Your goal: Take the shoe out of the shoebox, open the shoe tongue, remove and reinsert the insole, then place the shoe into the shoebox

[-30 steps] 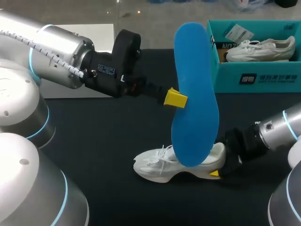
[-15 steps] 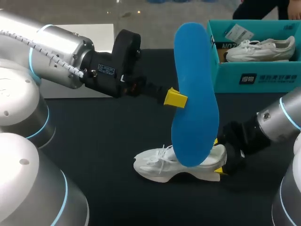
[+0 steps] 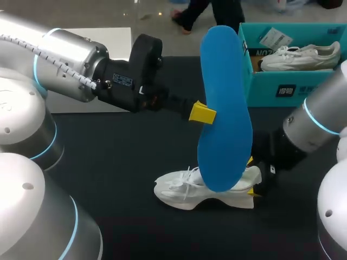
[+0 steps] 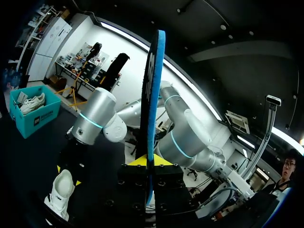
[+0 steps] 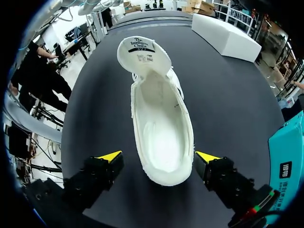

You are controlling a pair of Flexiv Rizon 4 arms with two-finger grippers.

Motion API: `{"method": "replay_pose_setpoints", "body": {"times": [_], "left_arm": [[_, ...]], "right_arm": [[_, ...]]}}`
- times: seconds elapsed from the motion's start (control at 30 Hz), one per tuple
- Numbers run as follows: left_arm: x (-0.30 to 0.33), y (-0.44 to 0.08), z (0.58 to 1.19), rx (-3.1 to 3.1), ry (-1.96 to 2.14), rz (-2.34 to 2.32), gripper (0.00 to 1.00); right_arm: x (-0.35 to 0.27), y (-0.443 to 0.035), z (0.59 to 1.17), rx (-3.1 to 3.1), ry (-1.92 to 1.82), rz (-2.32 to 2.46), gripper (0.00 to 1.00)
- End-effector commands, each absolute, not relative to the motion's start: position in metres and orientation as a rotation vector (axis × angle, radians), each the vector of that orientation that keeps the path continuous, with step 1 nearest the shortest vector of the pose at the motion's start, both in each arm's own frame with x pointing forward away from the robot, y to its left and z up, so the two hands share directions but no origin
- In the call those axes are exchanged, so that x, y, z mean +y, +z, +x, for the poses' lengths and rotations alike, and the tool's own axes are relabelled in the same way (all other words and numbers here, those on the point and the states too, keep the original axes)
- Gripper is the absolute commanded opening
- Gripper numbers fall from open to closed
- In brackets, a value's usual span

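Note:
My left gripper is shut on a blue insole, holding it upright on its long axis above the table. In the left wrist view the insole stands edge-on between the yellow tips of that gripper. Below it a white shoe lies on the black table, toe to the left. My right gripper stands open at the heel, one finger on each side. In the right wrist view the shoe shows an empty inside and its tongue folded forward, the heel between the open fingers of the right gripper.
A teal shoebox stands at the back right with a second white shoe in it. A white block sits at the back left, behind my left arm. The shoebox's corner shows beside my right gripper.
My right arm has swung up and leftward, bringing its gripper further around the shoe's heel. The left arm and the insole have stayed put.

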State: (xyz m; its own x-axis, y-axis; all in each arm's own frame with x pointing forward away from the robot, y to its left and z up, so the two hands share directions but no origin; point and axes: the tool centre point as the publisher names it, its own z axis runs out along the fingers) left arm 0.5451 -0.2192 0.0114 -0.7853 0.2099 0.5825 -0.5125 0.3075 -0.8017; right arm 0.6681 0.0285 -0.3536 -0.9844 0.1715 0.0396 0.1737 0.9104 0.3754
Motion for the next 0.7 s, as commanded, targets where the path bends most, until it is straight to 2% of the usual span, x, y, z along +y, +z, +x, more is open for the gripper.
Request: {"method": "replay_pose_setpoints", "body": {"times": [0.03,0.53,0.7], "left_arm": [[-0.221,0.012,0.546,-1.971,1.525,0.266,0.0],[-0.221,0.012,0.546,-1.971,1.525,0.266,0.0],[-0.221,0.012,0.546,-1.971,1.525,0.266,0.0]], "right_arm": [[0.029,-0.341,0.657,-3.148,-0.253,-0.36,1.0],[0.029,-0.341,0.657,-3.148,-0.253,-0.36,1.0],[0.04,-0.331,0.665,-3.199,-0.123,-0.289,1.0]]}}
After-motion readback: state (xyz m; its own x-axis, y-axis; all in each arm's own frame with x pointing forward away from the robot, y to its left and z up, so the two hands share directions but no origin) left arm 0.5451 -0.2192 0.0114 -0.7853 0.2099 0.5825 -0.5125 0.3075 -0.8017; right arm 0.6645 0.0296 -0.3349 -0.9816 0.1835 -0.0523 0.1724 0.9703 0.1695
